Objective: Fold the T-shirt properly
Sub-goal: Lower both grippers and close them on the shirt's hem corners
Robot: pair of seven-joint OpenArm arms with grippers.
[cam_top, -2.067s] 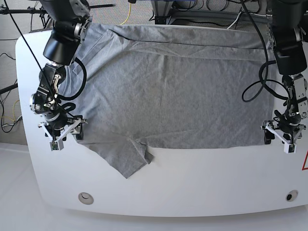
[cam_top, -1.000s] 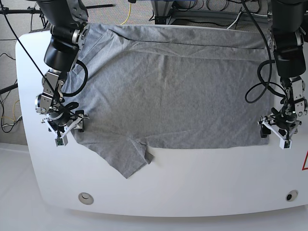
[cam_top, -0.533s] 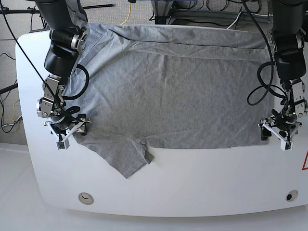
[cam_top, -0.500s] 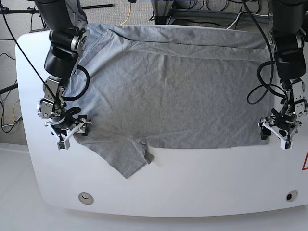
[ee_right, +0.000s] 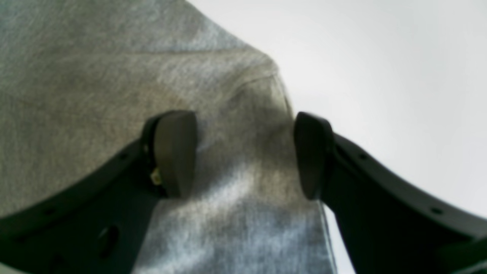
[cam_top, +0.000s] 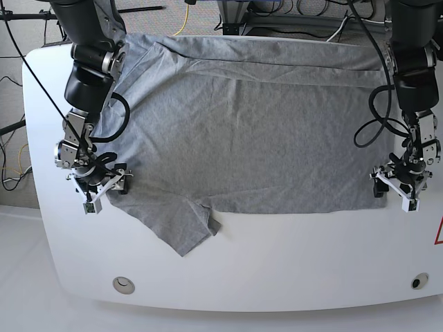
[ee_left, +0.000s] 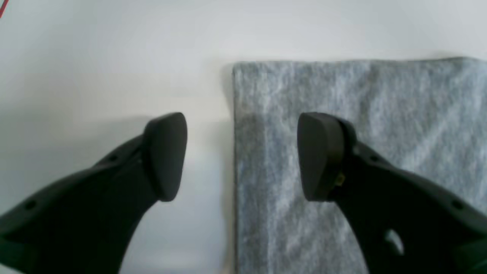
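The heather-grey T-shirt [cam_top: 249,131] lies spread flat, plain side up, across the white table [cam_top: 277,263]; no lettering shows. One sleeve [cam_top: 181,232] sticks out toward the front edge. My right gripper [cam_top: 104,190] is open at the shirt's left edge; in the right wrist view it [ee_right: 245,154] straddles grey cloth [ee_right: 95,76], the cloth's edge by the right fingertip [ee_right: 310,152]. My left gripper [cam_top: 394,194] is open at the shirt's right front corner; in the left wrist view it [ee_left: 241,156] has one fingertip [ee_left: 165,152] over bare table and the other over cloth [ee_left: 361,99].
Two round holes [cam_top: 123,283] [cam_top: 419,281] sit near the table's front edge. A red mark [cam_top: 439,235] shows at the right edge. Cables and stands lie beyond the far edge [cam_top: 304,14]. Both arms reach down along the table's sides.
Both grippers have shifted slightly inward toward the shirt's side edges, the one on the base view's left a little more. The shirt has not moved. Both stay open.
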